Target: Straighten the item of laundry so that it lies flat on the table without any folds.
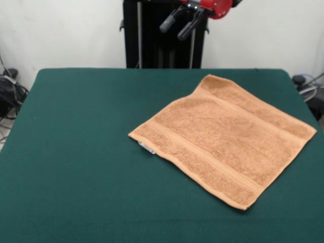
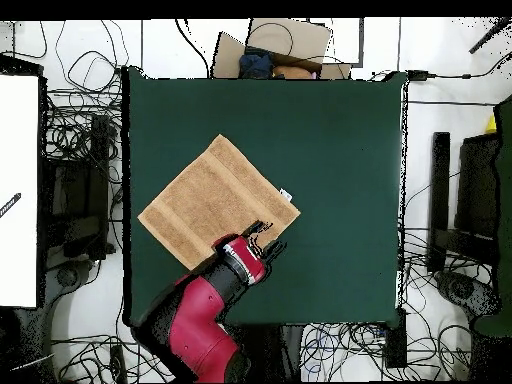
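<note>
towel (image 1: 223, 136), peach-orange terry, lies spread flat on the green table (image 1: 76, 152), turned diamond-wise, border bands showing, small white tag (image 1: 146, 147) poking from one edge. claw (image 1: 181, 21) hangs raised above the table, over the towel's corner, fingers apart and empty, touching nothing. cables (image 2: 75, 75) beyond the table edge.

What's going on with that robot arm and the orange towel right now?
Gripper open, raised clear above table. Towel spread flat on green table, turned diagonal, no folds showing, white tag at one edge. Nothing in the way.
</note>
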Controlling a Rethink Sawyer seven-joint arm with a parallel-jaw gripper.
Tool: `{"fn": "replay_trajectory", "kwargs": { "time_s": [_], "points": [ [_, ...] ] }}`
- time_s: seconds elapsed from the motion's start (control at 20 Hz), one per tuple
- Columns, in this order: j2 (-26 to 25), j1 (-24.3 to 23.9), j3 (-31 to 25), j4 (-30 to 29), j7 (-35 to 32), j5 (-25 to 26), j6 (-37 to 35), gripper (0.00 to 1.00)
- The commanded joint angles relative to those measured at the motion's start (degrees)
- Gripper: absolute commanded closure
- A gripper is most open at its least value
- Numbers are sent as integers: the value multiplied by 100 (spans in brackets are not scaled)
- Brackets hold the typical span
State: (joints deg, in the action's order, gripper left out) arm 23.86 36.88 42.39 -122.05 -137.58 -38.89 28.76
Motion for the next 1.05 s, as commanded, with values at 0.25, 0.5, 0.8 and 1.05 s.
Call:
{"fn": "replay_trajectory", "kwargs": {
  "time_s": [0.25, 0.5, 0.8, 1.05],
  "points": [
    [-1419, 835, -543, -356, -970, -2482, 1604, 0],
    [-955, -164, -113, -212, -1627, 1412, 3218, 0],
    [185, -821, -280, -292, -1173, 2943, 2545, 0],
    [584, -892, -401, -193, -660, 3191, 1899, 0]
  ]
}}
